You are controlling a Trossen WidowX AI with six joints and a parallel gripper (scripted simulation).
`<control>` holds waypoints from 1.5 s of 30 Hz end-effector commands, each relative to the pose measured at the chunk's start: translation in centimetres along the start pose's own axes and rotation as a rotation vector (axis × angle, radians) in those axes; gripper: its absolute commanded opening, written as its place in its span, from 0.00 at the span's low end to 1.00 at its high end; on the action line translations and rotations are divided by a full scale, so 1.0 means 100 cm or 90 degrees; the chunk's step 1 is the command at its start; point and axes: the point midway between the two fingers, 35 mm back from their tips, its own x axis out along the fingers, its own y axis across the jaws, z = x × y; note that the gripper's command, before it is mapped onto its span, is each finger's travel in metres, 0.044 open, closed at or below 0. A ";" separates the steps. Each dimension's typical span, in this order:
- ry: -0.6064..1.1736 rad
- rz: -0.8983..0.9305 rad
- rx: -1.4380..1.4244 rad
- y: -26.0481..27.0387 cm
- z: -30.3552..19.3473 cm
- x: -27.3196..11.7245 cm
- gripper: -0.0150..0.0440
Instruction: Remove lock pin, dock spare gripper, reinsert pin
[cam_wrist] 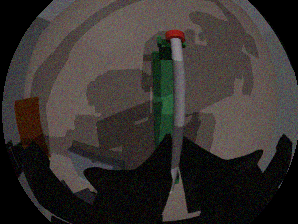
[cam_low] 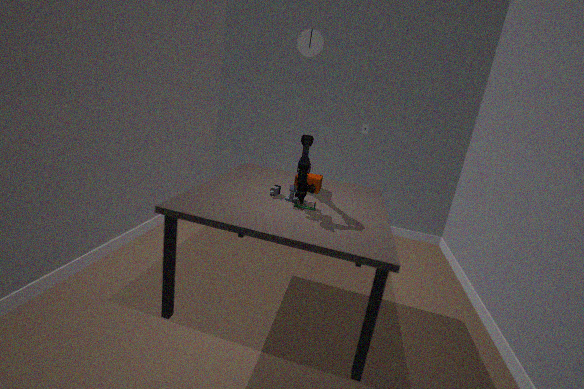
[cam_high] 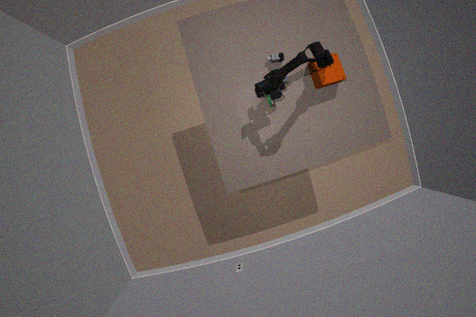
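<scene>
My gripper [cam_wrist: 172,137] is shut on the lock pin, a slim grey rod with a red head. The pin [cam_wrist: 179,90] reaches away from the fingertips, its far end above a narrow green holder [cam_wrist: 166,100] [cam_high: 270,100] [cam_low: 305,207]. Whether pin and holder touch is unclear. In the top and exterior views the fingertips are dark and hard to see against the arm. The grey mount [cam_low: 292,193] is beside the arm and mostly hidden by it in the top view; its socket is not clear. The spare gripper [cam_high: 275,58] [cam_low: 275,191], grey and black, lies apart on the table.
An orange box [cam_high: 328,71] [cam_low: 314,183] [cam_wrist: 29,120] stands at the arm's base. The black arm [cam_high: 291,63] [cam_low: 304,166] reaches out from it over the table [cam_high: 326,123] [cam_low: 220,211]. The arm's shadow falls across the table top.
</scene>
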 end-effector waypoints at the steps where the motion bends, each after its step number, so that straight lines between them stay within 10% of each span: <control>1: 0.000 0.000 0.000 0.000 0.000 0.000 0.34; 16: 0.000 0.001 0.000 0.000 0.002 -0.014 1.00; 45: -0.001 -0.007 -0.002 -0.004 0.011 -0.088 1.00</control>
